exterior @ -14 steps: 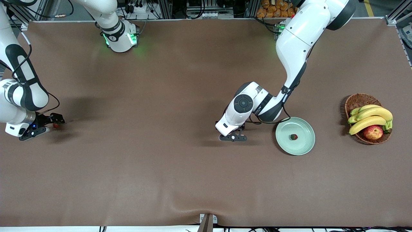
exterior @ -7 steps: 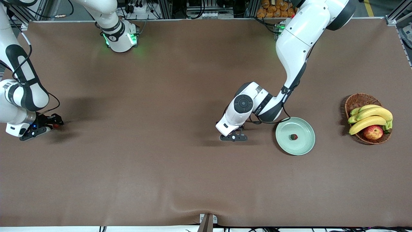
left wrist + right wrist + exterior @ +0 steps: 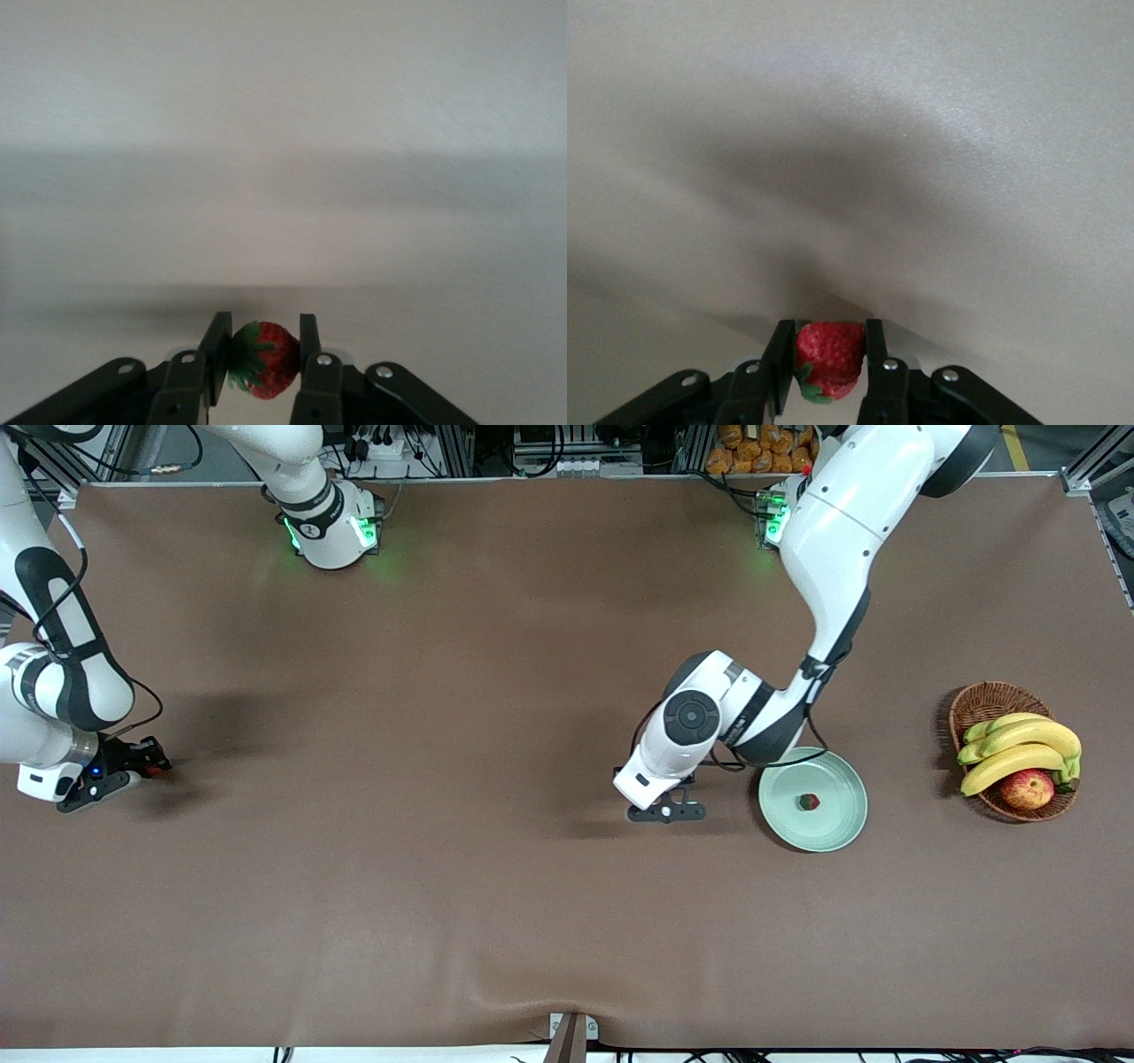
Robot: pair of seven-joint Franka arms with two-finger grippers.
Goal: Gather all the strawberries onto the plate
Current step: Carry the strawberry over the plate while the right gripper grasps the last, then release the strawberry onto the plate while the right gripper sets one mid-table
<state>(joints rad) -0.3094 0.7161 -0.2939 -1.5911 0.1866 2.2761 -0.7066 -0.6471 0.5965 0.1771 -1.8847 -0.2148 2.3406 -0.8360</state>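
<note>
Left gripper (image 3: 259, 359) pinching a strawberry (image 3: 264, 359) beside the plate (image 3: 837, 828) — right gripper (image 3: 824, 363) clamped on another strawberry (image 3: 829, 359) at the right arm's table end, third strawberry (image 3: 807, 802) on the plate

One red strawberry (image 3: 263, 359) with a green cap sits pinched in the left end effector (image 3: 262, 359), another strawberry (image 3: 828, 359) in the right end effector (image 3: 827, 359). A third strawberry (image 3: 807, 802) lies in the pale green plate (image 3: 836, 833), beside the left end effector.
</note>
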